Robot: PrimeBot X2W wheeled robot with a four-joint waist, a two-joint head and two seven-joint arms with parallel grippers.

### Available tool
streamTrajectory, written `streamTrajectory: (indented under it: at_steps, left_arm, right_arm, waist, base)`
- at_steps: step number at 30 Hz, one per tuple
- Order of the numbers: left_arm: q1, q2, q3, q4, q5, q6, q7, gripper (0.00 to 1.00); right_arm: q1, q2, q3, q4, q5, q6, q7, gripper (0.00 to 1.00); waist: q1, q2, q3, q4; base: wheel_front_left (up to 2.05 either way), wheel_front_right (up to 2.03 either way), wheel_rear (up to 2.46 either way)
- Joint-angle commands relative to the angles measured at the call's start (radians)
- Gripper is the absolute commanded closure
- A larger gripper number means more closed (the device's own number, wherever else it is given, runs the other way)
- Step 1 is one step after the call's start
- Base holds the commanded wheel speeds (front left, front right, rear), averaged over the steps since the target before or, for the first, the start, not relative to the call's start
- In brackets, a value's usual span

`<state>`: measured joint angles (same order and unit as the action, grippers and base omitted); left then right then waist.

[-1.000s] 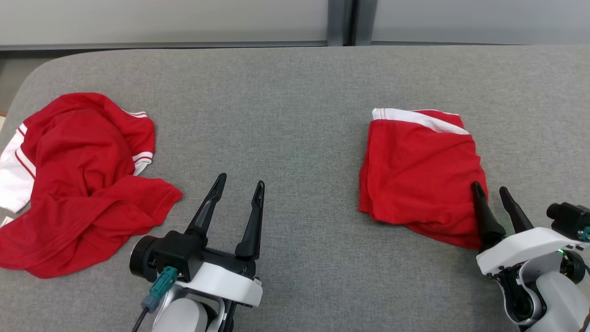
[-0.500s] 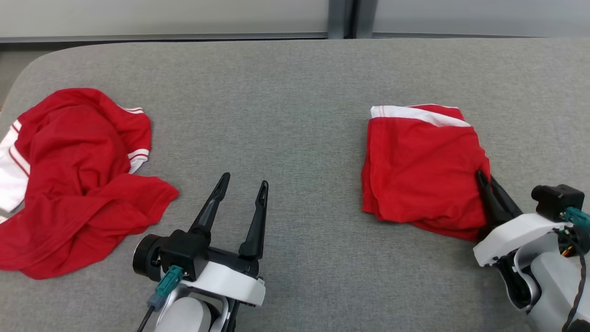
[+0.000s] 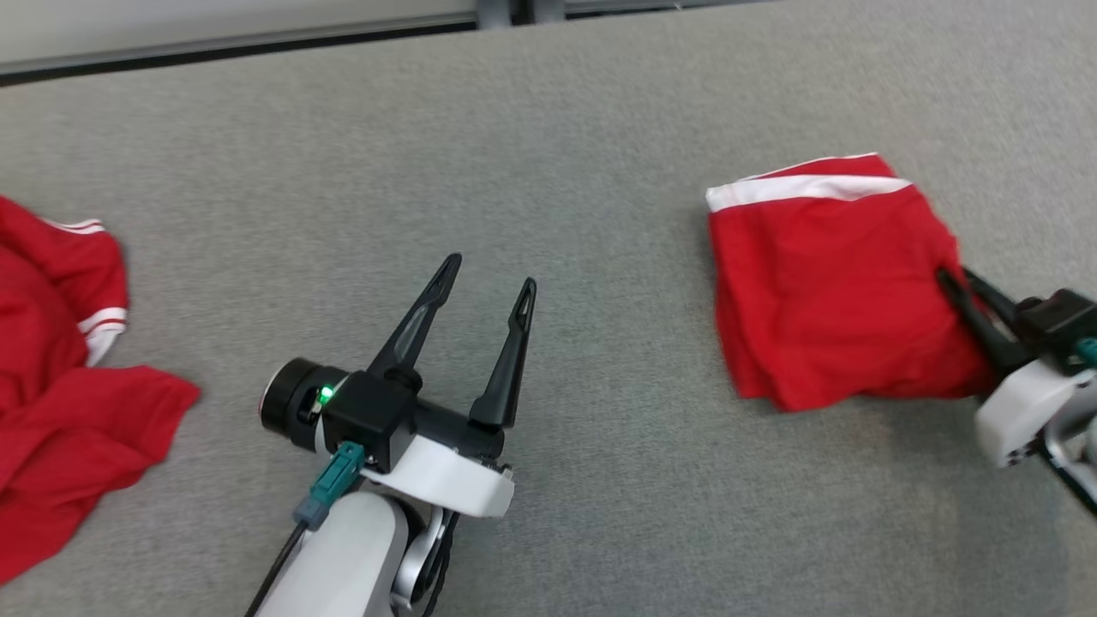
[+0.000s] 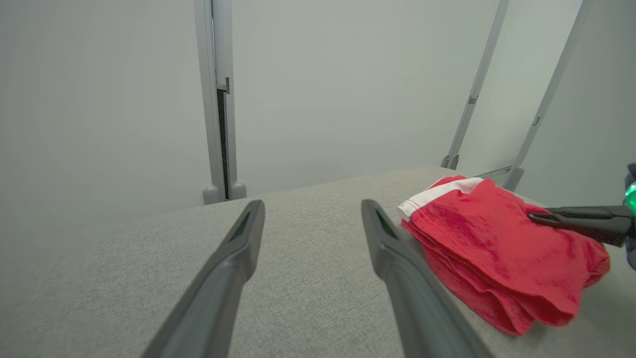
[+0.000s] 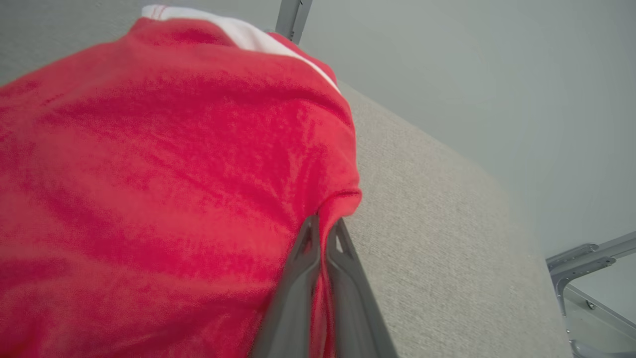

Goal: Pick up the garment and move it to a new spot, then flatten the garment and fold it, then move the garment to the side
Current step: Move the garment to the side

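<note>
The folded red garment (image 3: 823,274) with a white band along its far edge lies on the grey table at the right. My right gripper (image 3: 958,287) is shut on the garment's right edge; in the right wrist view the two fingers pinch the red cloth (image 5: 198,174) at the gripper (image 5: 323,226). The garment (image 4: 497,248) also appears at the right of the left wrist view, with the right gripper's fingers (image 4: 571,219) on it. My left gripper (image 3: 488,274) hovers open over bare table near the middle, holding nothing; its fingers (image 4: 243,243) spread wide.
A second, crumpled red garment with white striped trim (image 3: 60,368) lies at the table's left edge. The grey padded table (image 3: 548,171) stretches between the two. Pale wall panels and metal posts (image 4: 218,99) stand behind the table.
My right gripper has shut on the folded garment's right edge. The head camera has swung, shifting the metal posts leftward and higher in view; the folded garment's right side looks slightly pulled up.
</note>
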<state>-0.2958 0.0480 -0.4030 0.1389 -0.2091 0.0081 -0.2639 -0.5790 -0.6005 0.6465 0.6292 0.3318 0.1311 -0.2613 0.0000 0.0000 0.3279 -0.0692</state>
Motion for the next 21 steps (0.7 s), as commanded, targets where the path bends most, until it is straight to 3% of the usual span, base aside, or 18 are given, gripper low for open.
streamTrajectory:
  at_steps: [1,8,21]
  left_arm:
    - [-0.025,0.005,0.0,0.002,0.011,-0.008,0.0,0.0]
    - [-0.107,0.005,-0.005,0.008,0.05,-0.025,0.0,0.0]
    - [-0.156,0.005,0.018,0.002,0.081,-0.039,0.0,0.0]
  right_arm:
    - [-0.026,-0.027,0.001,0.004,-0.008,-0.001,-0.005,1.0]
    - [-0.124,-0.136,-0.057,0.075,-0.049,-0.001,-0.005,1.0]
    - [-0.183,-0.2,-0.322,0.21,-0.191,-0.001,-0.005,1.0]
  waist:
    - [0.0,0.0,0.056,-0.055]
    - [0.0,0.0,0.161,-0.12]
    - [0.0,0.0,0.242,-0.101]
  base:
    - [0.0,0.0,0.0]
    - [0.0,0.0,0.0]
    - [0.0,0.0,0.0]
